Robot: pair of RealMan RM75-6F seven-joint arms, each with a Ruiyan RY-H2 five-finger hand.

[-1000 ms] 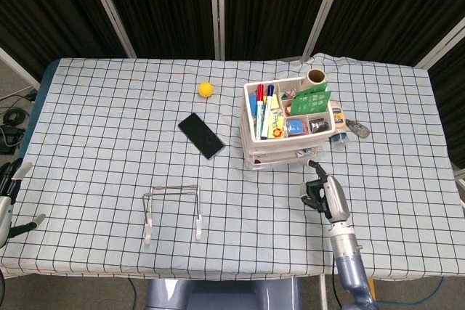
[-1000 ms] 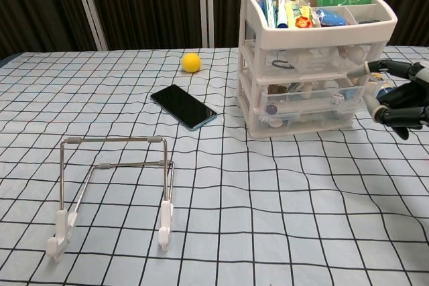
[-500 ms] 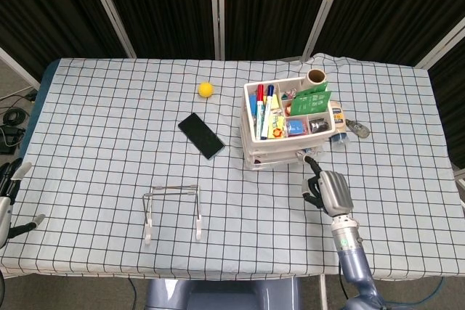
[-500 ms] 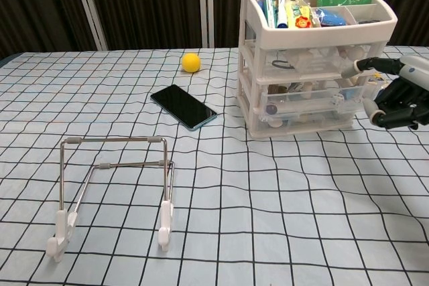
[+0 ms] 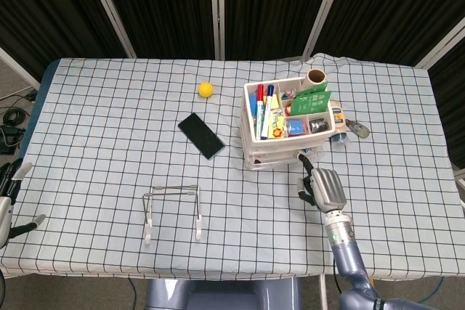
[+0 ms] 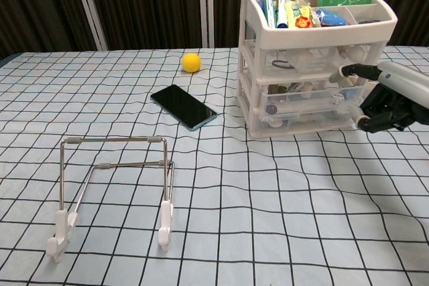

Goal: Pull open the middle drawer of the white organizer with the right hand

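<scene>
The white organizer (image 5: pixel 285 127) (image 6: pixel 310 65) stands right of the table's middle, its top tray full of pens and packets and its two clear drawers closed. My right hand (image 5: pixel 322 187) (image 6: pixel 387 98) hovers just in front of the organizer's right end, a finger and the thumb stretched out, apart, toward the front of the middle drawer (image 6: pixel 305 91), the others curled in; it holds nothing. Whether the fingertip touches the drawer I cannot tell. My left hand (image 5: pixel 7 203) shows only at the left edge of the head view, off the table, its fingers unclear.
A black phone (image 5: pixel 201 135) (image 6: pixel 184 106) lies left of the organizer, with a yellow ball (image 5: pixel 206 90) (image 6: pixel 191 62) behind it. A wire stand (image 5: pixel 172 211) (image 6: pixel 114 186) sits at front left. A paper roll (image 5: pixel 316 76) and small items (image 5: pixel 352 129) lie behind and right of the organizer.
My right hand has moved slightly left and down, turning palm-down, and its outstretched finger is still near the middle drawer's front. The drawers have not moved.
</scene>
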